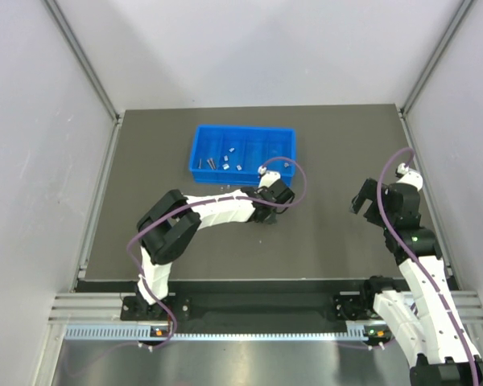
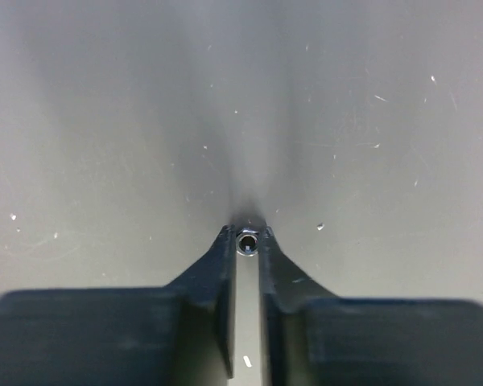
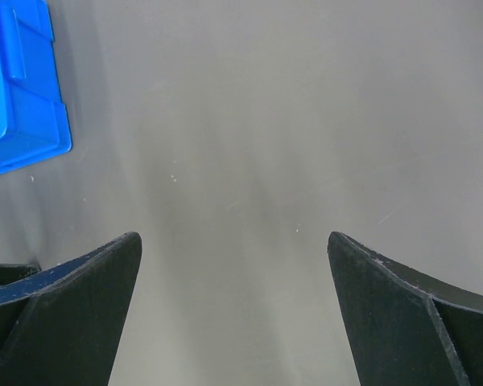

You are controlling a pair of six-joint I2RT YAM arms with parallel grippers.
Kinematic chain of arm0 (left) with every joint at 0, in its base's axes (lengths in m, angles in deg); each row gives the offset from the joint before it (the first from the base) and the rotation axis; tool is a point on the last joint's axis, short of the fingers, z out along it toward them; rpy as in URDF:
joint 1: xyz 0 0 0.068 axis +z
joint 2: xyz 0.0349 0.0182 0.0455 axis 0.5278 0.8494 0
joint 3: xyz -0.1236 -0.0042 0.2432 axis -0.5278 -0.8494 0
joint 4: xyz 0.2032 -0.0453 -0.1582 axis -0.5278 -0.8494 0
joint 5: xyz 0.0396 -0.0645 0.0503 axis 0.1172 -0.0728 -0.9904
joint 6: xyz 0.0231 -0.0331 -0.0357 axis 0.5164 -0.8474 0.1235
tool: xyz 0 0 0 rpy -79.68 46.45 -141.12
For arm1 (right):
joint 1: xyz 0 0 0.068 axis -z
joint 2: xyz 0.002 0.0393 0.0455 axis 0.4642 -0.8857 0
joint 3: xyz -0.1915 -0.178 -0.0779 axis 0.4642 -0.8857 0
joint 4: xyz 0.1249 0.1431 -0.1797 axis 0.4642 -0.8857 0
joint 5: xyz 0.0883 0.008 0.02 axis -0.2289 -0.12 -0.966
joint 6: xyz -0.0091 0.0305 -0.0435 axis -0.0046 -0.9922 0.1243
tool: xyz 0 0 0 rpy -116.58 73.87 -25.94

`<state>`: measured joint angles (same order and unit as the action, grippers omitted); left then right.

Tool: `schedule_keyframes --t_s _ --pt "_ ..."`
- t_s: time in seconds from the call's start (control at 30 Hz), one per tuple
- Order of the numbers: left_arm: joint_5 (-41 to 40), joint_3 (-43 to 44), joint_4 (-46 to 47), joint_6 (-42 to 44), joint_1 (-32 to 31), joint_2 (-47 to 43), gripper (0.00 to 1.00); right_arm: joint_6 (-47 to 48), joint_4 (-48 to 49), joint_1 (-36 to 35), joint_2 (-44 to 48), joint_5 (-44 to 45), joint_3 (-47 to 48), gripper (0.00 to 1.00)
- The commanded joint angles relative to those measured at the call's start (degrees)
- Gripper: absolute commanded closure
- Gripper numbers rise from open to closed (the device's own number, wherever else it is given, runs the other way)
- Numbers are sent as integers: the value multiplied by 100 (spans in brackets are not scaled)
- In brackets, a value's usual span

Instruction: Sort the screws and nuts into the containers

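- Nut (image 2: 247, 241): a tiny silvery ring with a dark bore, seen end-on. It sits on the bench (image 1: 145, 161) on the near side of the blue tray (image 1: 197, 153), apart from it. From this angle it reads as a nut, though a screw head seen from above cannot be ruled out.
- Left pincer (image 2: 247, 237): its fingers (image 2: 217, 265) are drawn almost together and clamp the nut at their very tips, which are low against the bench surface.
- Blue tray: several small grey pieces (image 1: 225, 164) already lie in its compartments. Some are long, thin screws, others short, squarish nuts.
- Right pincer (image 3: 233, 237): spread wide and holding nothing, it hangs over bare bench well apart from the work. A corner of the tray shows at the upper left of its wrist view.
- Step in hand (judgement): the grasp of one piece, at the point of closing.
- Next move (judgement): lift straight up without loosening the tip hold, carry over the near wall, and release above the compartment kept for nuts. The hold is shallow, so any tilt or jolt could drop the piece.
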<state>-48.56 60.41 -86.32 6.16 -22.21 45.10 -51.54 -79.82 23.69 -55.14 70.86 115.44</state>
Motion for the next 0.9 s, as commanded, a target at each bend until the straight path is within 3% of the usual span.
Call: schedule_keyframes --t_s 0.0,0.17,0.53,0.73,0.87 --pt "-94 113 -278 15 -17 84 92 -33 160 -34 36 76 107 0" --pt "-129 96 -472 -3 -25 50 97 -34 169 -25 71 68 81 0" --pt "-323 859 -507 621 273 -706 92 -42 187 -34 71 50 81 0" --pt "-384 589 -429 727 397 -1084 71 -112 178 -34 36 -11 29 0" --pt "-402 342 -428 560 449 -1189 60 -446 353 -34 -157 -563 -226 0"
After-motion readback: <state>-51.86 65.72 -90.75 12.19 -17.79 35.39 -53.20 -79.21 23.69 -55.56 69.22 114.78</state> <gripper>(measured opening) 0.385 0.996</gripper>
